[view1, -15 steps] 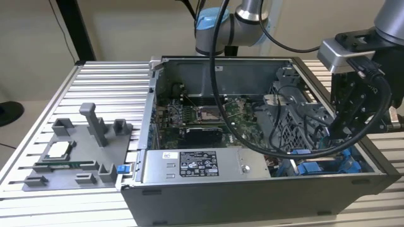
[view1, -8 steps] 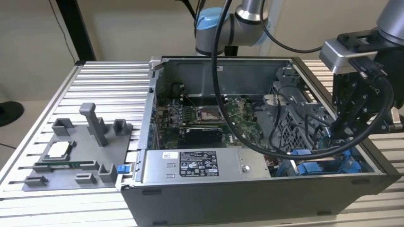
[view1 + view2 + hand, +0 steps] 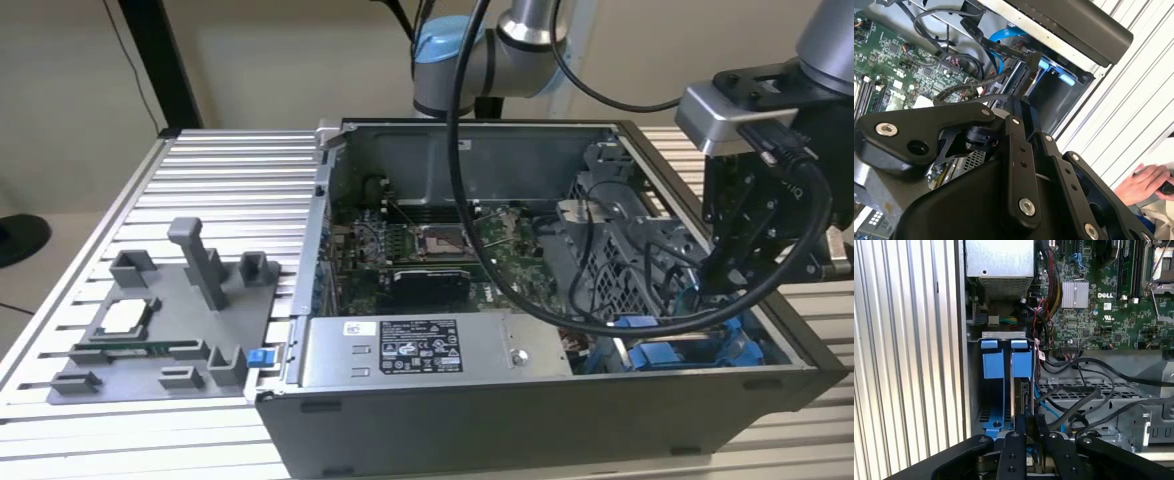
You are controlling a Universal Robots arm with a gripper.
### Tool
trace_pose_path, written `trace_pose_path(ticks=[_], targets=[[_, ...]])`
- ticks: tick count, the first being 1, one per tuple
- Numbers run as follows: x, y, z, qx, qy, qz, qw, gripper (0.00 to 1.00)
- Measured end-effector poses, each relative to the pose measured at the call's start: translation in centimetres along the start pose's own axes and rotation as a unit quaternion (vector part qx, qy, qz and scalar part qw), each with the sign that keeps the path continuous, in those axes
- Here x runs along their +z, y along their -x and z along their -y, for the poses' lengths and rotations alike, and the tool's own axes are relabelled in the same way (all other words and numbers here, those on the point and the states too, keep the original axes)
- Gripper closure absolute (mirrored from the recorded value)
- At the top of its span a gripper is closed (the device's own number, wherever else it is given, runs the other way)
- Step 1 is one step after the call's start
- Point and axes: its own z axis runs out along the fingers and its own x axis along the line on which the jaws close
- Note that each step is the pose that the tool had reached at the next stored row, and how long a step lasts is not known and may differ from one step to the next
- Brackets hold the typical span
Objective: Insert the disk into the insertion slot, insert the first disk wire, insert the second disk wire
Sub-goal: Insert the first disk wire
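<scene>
1. Black claw (image 3: 1029,416), first wrist view: reaches down into the open computer case (image 3: 534,420) at its near corner on the exterior view's right. Clenched or released: clenched.
2. Disk (image 3: 1025,392) stands on edge in the insertion slot (image 3: 989,415), in the compartment on the motherboard side, directly under the claw. Contact between them: cannot tell.
3. Two bright blue latch tabs (image 3: 993,366) sit side by side at the slot's end towards the power-supply box (image 3: 340,352).
4. Second wrist view: a blue cable (image 3: 1004,35) and a black flat connector (image 3: 1031,57) hang near the claw.
5. Labels: the power-supply box carries a black-and-white printed sticker (image 3: 419,345). The green motherboard (image 3: 1104,315) bears white printed marks beside a silver heatsink (image 3: 1075,294).
6. Case rests on a slatted metal desk (image 3: 227,200). On the exterior view's left is a grey tray (image 3: 80,385) with upright posts, holding a square silver chip (image 3: 123,315) and a green memory stick (image 3: 134,348).
7. A person's hand (image 3: 1146,182) rests at the desk's edge in the second wrist view.
</scene>
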Motion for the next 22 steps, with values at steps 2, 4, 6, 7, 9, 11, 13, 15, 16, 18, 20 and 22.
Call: trace_pose_path(ticks=[2,4,6,7,9,11,13,15,16,18,20,22], targets=[[0.00,0.00,0.00,0.000,0.0000,0.0000,1.0000,1.00],[0.02,0.00,0.12,0.000,0.0000,0.0003,1.0000,1.00],[0.09,-0.04,0.41,0.000,0.0003,0.0011,1.0000,1.00],[0.15,-0.06,0.58,0.000,0.0004,0.0019,1.0000,1.00],[0.33,-0.14,0.82,0.001,0.0006,0.0051,1.0000,1.00],[0.52,-0.23,1.02,0.001,0.0010,0.0092,1.0000,1.00],[0.72,-0.32,1.19,0.001,0.0015,0.0131,0.9999,1.00],[0.92,-0.42,1.32,0.002,0.0022,0.0158,0.9999,1.00],[1.03,-0.48,1.35,0.002,0.0028,0.0163,0.9999,1.00],[1.26,-0.59,1.41,0.002,0.0041,0.0169,0.9998,1.00],[1.49,-0.65,1.39,0.003,0.0053,0.0170,0.9998,1.00],[1.75,-0.66,1.38,0.003,0.0058,0.0171,0.9998,1.00]])
